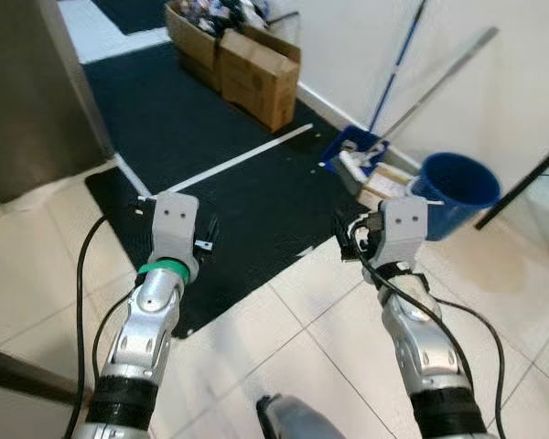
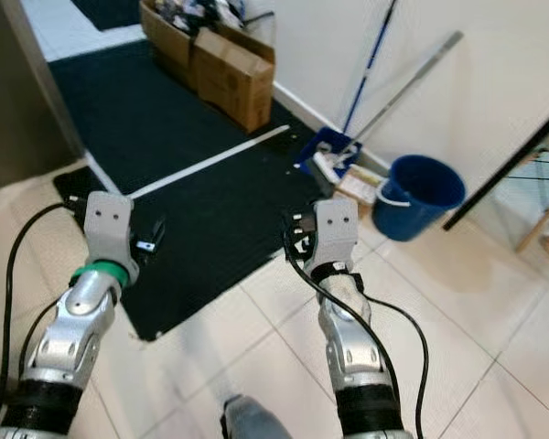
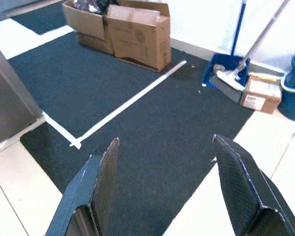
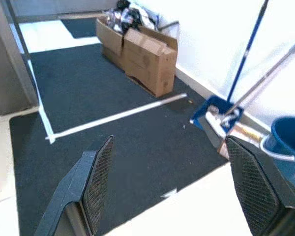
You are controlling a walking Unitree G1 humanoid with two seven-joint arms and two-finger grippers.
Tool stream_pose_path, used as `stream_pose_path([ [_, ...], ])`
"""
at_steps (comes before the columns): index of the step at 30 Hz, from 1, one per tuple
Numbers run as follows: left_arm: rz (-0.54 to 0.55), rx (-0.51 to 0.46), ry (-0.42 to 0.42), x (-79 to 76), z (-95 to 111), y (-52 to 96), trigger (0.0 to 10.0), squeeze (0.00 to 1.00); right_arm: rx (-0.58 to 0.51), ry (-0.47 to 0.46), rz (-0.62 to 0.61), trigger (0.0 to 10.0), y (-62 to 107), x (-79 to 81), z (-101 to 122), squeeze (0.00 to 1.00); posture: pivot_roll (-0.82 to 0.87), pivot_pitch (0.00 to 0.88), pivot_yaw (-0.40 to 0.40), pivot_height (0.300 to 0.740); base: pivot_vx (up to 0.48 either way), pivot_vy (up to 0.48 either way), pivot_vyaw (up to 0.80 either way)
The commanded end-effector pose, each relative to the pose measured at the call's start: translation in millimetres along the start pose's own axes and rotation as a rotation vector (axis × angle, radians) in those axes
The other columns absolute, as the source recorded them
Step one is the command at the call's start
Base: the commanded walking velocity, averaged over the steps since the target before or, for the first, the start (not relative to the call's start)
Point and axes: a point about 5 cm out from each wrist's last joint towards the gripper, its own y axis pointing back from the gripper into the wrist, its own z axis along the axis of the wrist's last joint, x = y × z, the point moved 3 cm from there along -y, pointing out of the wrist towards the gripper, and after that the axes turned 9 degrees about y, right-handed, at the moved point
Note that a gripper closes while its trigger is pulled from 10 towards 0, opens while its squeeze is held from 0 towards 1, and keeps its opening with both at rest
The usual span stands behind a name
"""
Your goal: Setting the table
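Note:
Both silver arms are held out in front of me over the floor. My left gripper (image 3: 164, 142) is open, its two black fingers (image 3: 105, 172) spread wide over a dark mat (image 3: 152, 123) with nothing between them. My right gripper (image 4: 169, 140) is also open and holds nothing; its fingers (image 4: 98, 177) frame the mat's edge and the pale tiles. In the left eye view the left gripper (image 1: 204, 236) hangs over the mat and the right gripper (image 1: 352, 236) is near the mat's right corner.
Cardboard boxes (image 1: 256, 73) stand at the far end of the mat against the wall. A blue bucket (image 1: 457, 192), a dustpan with a broom (image 1: 357, 151) and a small carton (image 1: 384, 183) sit at the right. A grey cabinet (image 1: 27, 91) stands left. White tape (image 1: 238, 160) crosses the mat.

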Motion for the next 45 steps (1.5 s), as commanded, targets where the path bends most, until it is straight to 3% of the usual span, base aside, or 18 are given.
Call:
stream_pose_path([
  [1,0.000,0.022,0.000,0.2,-6.8,1.2,10.0,0.00,0.019,-0.005,-0.004,10.0,1.3,-0.9,-5.3,0.00,-0.18,0.000,0.045,0.740,0.000,0.000,-0.80],
  [45,0.004,0.027,0.009,-3.2,-9.5,1.9,10.0,0.00,0.026,0.000,0.000,10.0,2.7,-1.5,-6.5,0.00,-0.18,0.000,0.032,0.740,0.000,0.000,-0.80],
])
